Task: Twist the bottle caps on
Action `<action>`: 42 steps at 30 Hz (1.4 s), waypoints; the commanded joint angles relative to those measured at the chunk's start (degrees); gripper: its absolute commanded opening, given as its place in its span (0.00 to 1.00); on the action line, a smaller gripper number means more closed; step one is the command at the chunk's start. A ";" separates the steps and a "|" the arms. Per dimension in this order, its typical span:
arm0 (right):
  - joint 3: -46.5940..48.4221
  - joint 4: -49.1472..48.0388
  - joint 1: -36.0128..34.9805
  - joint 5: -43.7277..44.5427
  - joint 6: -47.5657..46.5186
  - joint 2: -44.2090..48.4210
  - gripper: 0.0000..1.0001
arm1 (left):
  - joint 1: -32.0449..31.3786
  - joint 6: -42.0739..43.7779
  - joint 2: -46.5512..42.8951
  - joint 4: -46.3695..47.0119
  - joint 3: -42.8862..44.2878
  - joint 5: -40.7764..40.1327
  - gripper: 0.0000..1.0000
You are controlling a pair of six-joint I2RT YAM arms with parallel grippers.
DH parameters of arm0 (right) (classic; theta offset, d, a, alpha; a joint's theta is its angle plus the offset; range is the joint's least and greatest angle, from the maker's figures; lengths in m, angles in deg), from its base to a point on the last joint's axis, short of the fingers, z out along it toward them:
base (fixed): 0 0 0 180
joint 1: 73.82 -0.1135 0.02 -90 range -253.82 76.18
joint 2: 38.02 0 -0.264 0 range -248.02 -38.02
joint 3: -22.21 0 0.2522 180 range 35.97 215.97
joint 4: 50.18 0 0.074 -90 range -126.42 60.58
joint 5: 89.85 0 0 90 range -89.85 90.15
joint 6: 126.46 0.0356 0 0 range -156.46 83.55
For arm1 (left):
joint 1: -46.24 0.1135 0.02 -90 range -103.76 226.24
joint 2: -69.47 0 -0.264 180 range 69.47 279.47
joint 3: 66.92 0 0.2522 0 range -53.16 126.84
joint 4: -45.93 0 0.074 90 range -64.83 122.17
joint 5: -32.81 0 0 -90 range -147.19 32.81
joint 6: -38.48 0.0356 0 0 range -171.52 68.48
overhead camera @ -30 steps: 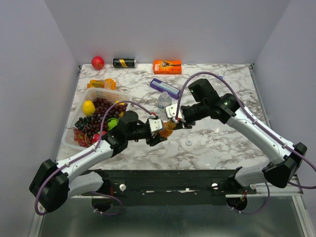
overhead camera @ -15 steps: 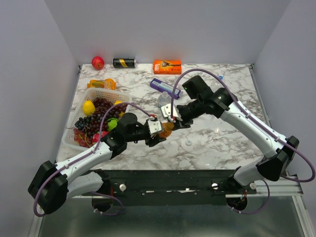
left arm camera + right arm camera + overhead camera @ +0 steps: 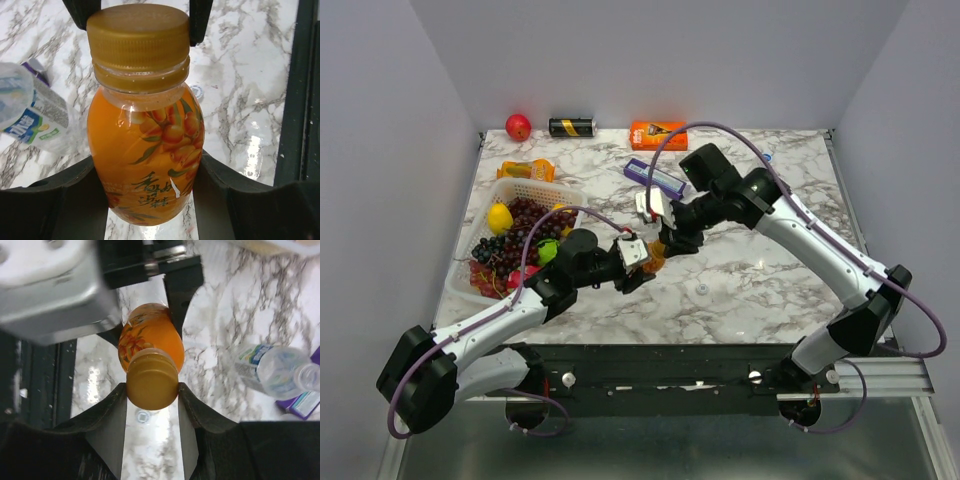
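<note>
The left claw [image 3: 150,197] is squeezing the fat part of the orange bottle [image 3: 150,145], holding it over the marble table [image 3: 760,280]. The right claw [image 3: 151,405] is pinching the gold cap [image 3: 151,380] sitting on the bottle's neck (a clear bottle [image 3: 270,371] is lying nearby).

- My right hand [image 3: 670,240] has twisted round on the orange bottle [image 3: 147,165]'s cap [image 3: 151,381], and its white wrist block [image 3: 648,205] has swung up and leftward.
- My right elbow [image 3: 752,190] has drifted left and farther back over the counter [image 3: 760,290].
</note>
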 commanded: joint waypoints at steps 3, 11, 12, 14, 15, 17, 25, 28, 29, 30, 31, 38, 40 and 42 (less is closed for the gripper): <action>2.40 -3.38 -0.56 2.50 36.80 -6.38 0.28 | -2.43 -2.27 -1.91 14.00 1.37 -17.37 0.00; 16.36 -0.12 0.24 -2.06 56.42 -16.75 0.32 | -3.04 -1.21 -0.59 12.61 0.49 -29.87 0.00; 19.77 -0.12 0.24 -2.68 56.87 -17.89 0.38 | -2.96 -1.13 -0.59 12.25 0.31 -30.40 0.00; 21.99 -0.04 0.32 -3.56 57.14 -18.52 0.53 | -2.95 -1.21 -0.33 11.11 -0.47 -30.58 0.00; 22.61 -0.04 0.50 -3.65 56.70 -18.26 0.59 | -2.95 -1.82 -0.24 10.76 -0.92 -31.10 0.00; 23.67 0.05 1.46 -3.21 55.48 -16.16 0.75 | -2.96 -2.27 -0.15 9.27 -1.70 -30.50 0.00; 27.81 1.37 5.77 0.82 42.22 -5.88 0.93 | -2.08 -3.23 -1.11 3.73 -2.77 -20.84 0.00; 18.17 1.28 6.30 -0.04 29.76 -0.96 0.93 | -0.85 -1.57 -2.69 1.44 -2.41 -12.24 0.00; 15.09 1.37 6.30 -1.53 24.58 0.45 0.91 | -0.41 0.70 -3.66 -0.22 -1.80 -8.91 0.00; 8.54 1.54 6.30 -3.02 13.57 4.03 0.90 | 0.03 2.20 -4.01 -1.54 -1.45 -3.48 0.00; 5.69 1.72 6.30 -4.34 8.32 5.63 0.90 | -0.05 3.69 -4.28 -3.20 -0.75 -0.99 0.00; -3.66 -0.38 3.93 -6.46 -14.75 11.19 0.89 | 0.03 13.98 -2.35 -17.54 5.85 8.00 0.00; -2.70 1.36 3.23 -7.60 -18.25 9.88 0.88 | 0.03 16.19 -2.35 -17.46 5.94 7.92 0.00; -0.85 5.74 1.82 -8.31 -24.38 8.82 0.84 | 0.03 16.45 -2.17 -17.46 6.37 7.92 0.00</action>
